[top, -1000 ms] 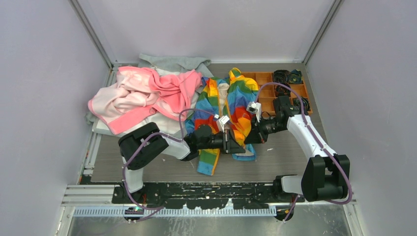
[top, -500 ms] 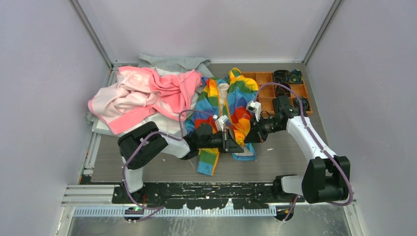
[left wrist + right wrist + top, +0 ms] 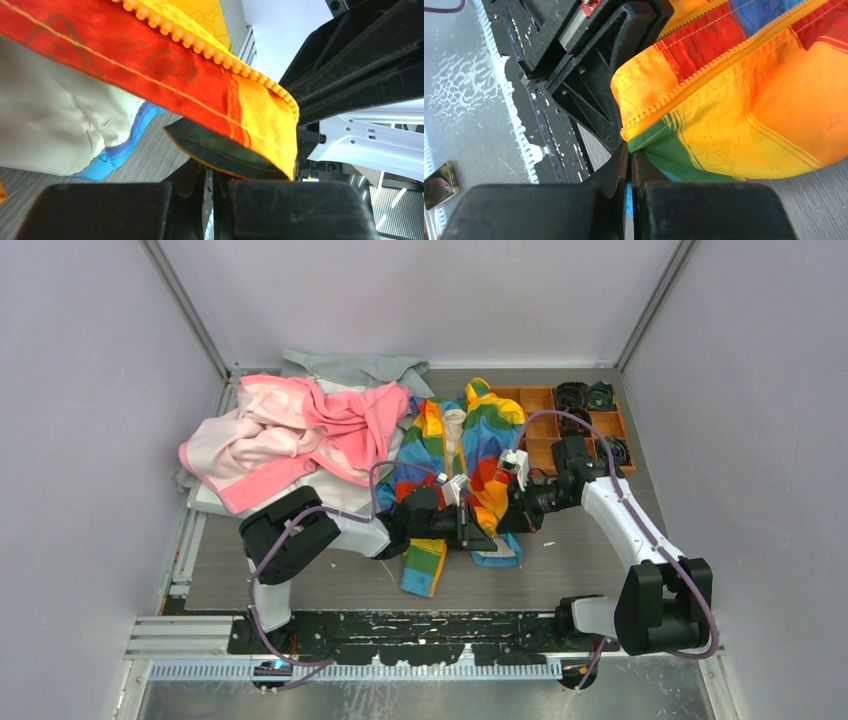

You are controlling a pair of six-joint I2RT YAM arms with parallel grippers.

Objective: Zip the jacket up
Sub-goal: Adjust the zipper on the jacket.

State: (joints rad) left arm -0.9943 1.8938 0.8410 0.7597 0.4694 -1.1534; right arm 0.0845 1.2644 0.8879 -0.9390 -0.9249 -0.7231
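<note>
Since a second ago the left gripper has closed and nudged in under the jacket. Its zipper edge runs just above those pressed-together jaws, with the dark hem underside at their tips; whether they pinch it is unclear. The right gripper is clamped on the hem corner below the zipper's end. From above, both sets of fingers show over the fabric.

Far left of me: pink garment lying crumpled, its far edge overlapping a grey garment by the back wall. Far right: orange tray with compartments, black items in the right-hand ones. Both garments and the tray rest on the grey wood-grain table.
</note>
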